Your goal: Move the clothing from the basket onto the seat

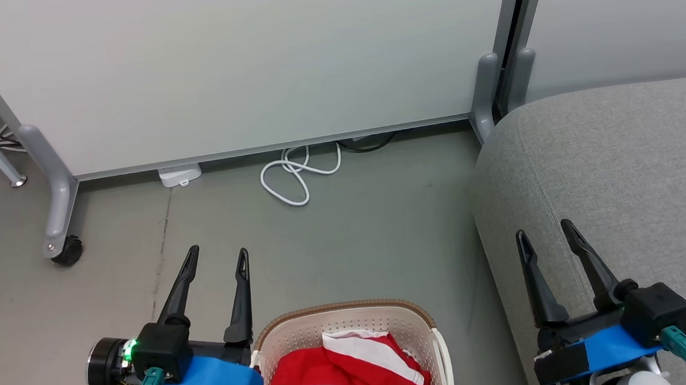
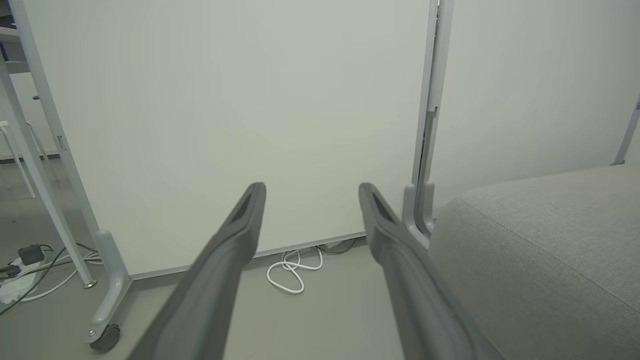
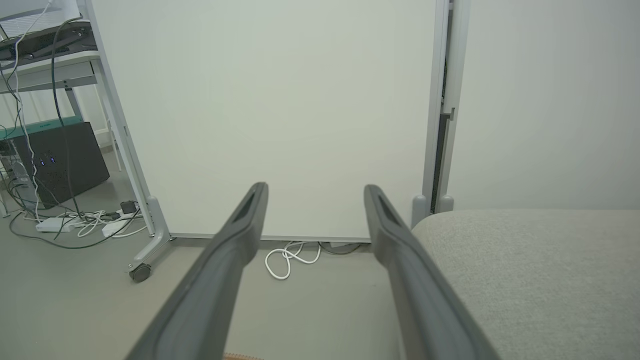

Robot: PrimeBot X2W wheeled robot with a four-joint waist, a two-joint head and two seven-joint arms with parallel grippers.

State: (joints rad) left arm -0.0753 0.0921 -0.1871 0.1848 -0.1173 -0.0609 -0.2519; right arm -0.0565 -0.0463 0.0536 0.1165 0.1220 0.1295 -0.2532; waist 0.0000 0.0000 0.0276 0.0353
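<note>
Gaping empty, left pincer (image 1: 218,252) and right pincer (image 1: 543,228) are hovering while bunched clothing (image 1: 342,371) is looking liable to snag the basket (image 1: 350,306).

The clothing (image 1: 354,367) is bright red with broad white stripes. The basket (image 1: 351,326) is cream-white, its wall dotted with rows of small holes, under a brown rim that looks woven, though it is too small to be sure. The seat (image 1: 615,158) is plain light grey fabric. The left gripper (image 1: 218,250) and right gripper (image 1: 542,228) have black fingers and blue bands; a green light glows on the left one. The floor (image 1: 381,232) is dull grey-green, the cable (image 1: 294,170) white, the partition panel (image 1: 252,67) off-white, and its caster (image 1: 68,252) black.
</note>
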